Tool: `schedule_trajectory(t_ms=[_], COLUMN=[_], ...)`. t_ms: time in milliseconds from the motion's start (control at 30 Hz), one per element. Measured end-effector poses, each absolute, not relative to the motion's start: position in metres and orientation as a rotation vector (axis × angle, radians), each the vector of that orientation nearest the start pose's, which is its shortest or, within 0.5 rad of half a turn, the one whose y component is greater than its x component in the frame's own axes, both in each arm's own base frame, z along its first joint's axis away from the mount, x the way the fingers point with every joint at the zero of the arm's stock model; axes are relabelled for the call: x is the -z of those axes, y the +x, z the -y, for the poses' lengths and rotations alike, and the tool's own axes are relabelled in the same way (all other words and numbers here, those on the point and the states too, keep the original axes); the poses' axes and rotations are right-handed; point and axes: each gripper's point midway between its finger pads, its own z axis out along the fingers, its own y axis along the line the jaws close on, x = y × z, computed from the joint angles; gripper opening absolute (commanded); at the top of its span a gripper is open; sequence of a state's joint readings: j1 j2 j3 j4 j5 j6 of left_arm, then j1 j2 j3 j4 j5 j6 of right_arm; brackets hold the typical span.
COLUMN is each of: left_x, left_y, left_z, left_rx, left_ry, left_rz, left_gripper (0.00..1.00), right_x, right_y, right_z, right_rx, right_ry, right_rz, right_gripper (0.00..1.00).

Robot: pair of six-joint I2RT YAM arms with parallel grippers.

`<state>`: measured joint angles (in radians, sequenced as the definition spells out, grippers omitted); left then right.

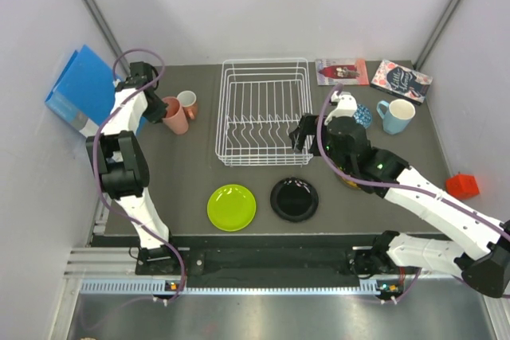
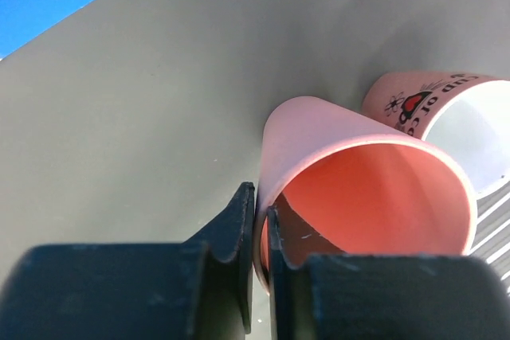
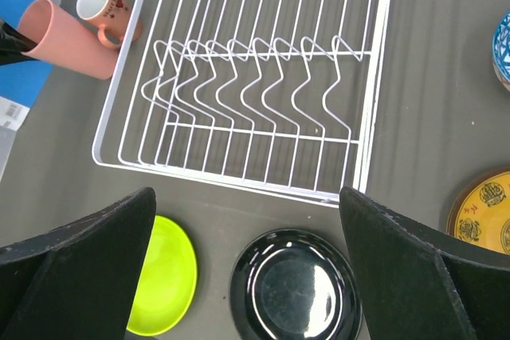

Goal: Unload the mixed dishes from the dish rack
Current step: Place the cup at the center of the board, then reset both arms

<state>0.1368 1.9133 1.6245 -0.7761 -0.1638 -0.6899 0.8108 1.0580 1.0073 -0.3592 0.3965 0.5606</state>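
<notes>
Plainly, a dark grey table boxed in by pale walls carries everything. At far left a blue binder leans on the wall; just beside it the left gripper pinches the rim of the salmon cup, with the pink mug close by. The dish rack stands mid-table, the lime-green plate and black plate lying before it. The right gripper hangs spread wide by the rack's near right corner; the blue patterned bowl and light blue mug sit further right
</notes>
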Motion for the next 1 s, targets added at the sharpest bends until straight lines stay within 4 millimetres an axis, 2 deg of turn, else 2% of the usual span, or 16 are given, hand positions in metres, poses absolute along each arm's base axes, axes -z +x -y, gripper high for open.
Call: schedule_trajectory(t_ms=[167,400,533,633,767,933,967,1000], left_x=[-0.11,-0.105,-0.115,-0.136,-0.173,-0.235,-0.245,-0.257], left_y=[0.45,0.443,0.442,0.445,0.449,0.445,0.443,0.439], left_z=[-0.063,-0.062,-0.063,-0.065,-0.068,-0.066,-0.064,-0.059], left_rx=[-0.011,-0.018,-0.021,-0.013,0.0,0.049,0.061,0.068], left_ry=[-1.084,-1.083,-1.083,-1.069,-1.05,-1.021,-1.011,-0.991], left_rz=[-2.38,-2.411,-2.411,-2.377,-2.299,-2.169,-2.15,-2.125], left_gripper=[0.39,0.55,0.62,0.69,0.73,0.78,0.85,0.87], right_x=[-0.257,-0.257,-0.257,-0.255,-0.255,-0.254,-0.254,-0.255], right_y=[0.274,0.274,0.274,0.273,0.272,0.271,0.271,0.271], right_z=[-0.219,-0.219,-0.22,-0.221,-0.222,-0.223,-0.224,-0.224], right_rx=[-0.502,-0.505,-0.511,-0.513,-0.521,-0.531,-0.532,-0.536], right_ry=[0.011,0.01,0.006,0.002,-0.005,-0.011,-0.012,-0.013], right_rz=[-1.99,-1.991,-1.993,-1.997,-2.001,-2.004,-2.004,-2.0], right_gripper=[0.96,0.96,0.96,0.96,0.96,0.97,0.97,0.98])
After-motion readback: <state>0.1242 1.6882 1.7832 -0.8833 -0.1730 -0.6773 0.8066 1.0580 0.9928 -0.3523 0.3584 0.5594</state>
